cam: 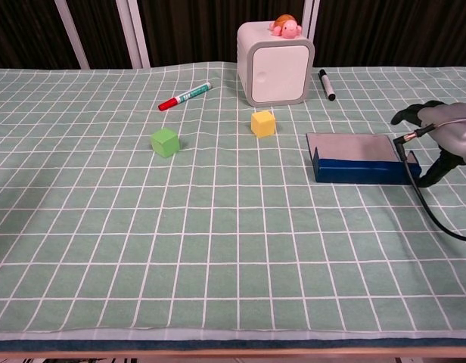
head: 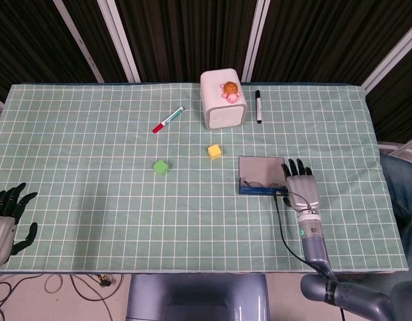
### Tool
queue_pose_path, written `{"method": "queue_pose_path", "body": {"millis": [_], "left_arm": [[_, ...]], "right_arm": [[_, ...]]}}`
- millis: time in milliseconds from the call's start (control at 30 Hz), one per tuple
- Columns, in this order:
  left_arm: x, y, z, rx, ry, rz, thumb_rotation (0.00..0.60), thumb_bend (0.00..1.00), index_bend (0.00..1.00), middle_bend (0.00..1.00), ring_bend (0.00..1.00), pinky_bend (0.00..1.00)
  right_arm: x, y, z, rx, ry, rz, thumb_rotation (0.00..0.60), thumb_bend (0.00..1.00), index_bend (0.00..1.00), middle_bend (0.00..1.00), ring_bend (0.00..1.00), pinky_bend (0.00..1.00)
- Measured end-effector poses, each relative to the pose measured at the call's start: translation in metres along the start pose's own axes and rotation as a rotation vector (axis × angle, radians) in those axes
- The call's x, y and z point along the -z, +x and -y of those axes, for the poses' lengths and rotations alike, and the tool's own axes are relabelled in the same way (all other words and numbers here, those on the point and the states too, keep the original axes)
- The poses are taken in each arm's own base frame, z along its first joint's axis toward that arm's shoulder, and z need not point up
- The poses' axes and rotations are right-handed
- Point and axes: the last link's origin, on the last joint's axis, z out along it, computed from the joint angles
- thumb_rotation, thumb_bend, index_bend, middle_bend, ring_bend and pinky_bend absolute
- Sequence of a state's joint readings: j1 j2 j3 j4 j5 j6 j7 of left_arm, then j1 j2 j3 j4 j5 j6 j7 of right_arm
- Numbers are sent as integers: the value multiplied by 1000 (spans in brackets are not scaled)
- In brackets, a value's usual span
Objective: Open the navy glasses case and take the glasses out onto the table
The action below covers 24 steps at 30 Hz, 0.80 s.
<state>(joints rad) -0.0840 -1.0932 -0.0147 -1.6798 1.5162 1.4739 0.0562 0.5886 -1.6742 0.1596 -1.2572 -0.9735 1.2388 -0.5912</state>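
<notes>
The navy glasses case (head: 260, 190) (cam: 359, 169) lies open right of the table's middle, its grey lid (head: 261, 167) (cam: 349, 146) folded back. In the head view the glasses (head: 257, 182) show inside it; in the chest view the case's front wall hides them. My right hand (head: 301, 186) (cam: 443, 137) sits at the case's right end with its fingers stretched apart, holding nothing, and its thumb is down beside the case's corner. My left hand (head: 7, 215) is at the near left edge of the table, fingers apart and empty.
A white box (head: 223, 100) with a turtle toy (head: 230, 89) stands at the back, a black marker (head: 258, 106) to its right and a red marker (head: 167, 120) to its left. A yellow cube (head: 215, 152) and a green cube (head: 162, 166) lie left of the case.
</notes>
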Motion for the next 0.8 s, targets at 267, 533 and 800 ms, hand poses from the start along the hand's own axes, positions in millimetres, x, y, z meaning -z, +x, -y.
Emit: {"method": "queue_pose_path", "body": {"millis": [267, 533, 800], "left_arm": [[0, 0, 0, 2, 7, 5, 600, 456, 139, 0, 0, 21], [1, 0, 0, 4, 13, 7, 600, 457, 139, 0, 0, 21], [1, 0, 1, 3, 15, 7, 600, 457, 139, 0, 0, 21]], "right_arm": [[-11, -3, -7, -51, -40, -13, 600, 255, 187, 143, 87, 236], [-22, -4, -13, -112, -74, -9, 600, 254, 190, 148, 91, 236], [-38, 5, -6, -211, -86, -14, 600, 254, 196, 153, 92, 236]]}}
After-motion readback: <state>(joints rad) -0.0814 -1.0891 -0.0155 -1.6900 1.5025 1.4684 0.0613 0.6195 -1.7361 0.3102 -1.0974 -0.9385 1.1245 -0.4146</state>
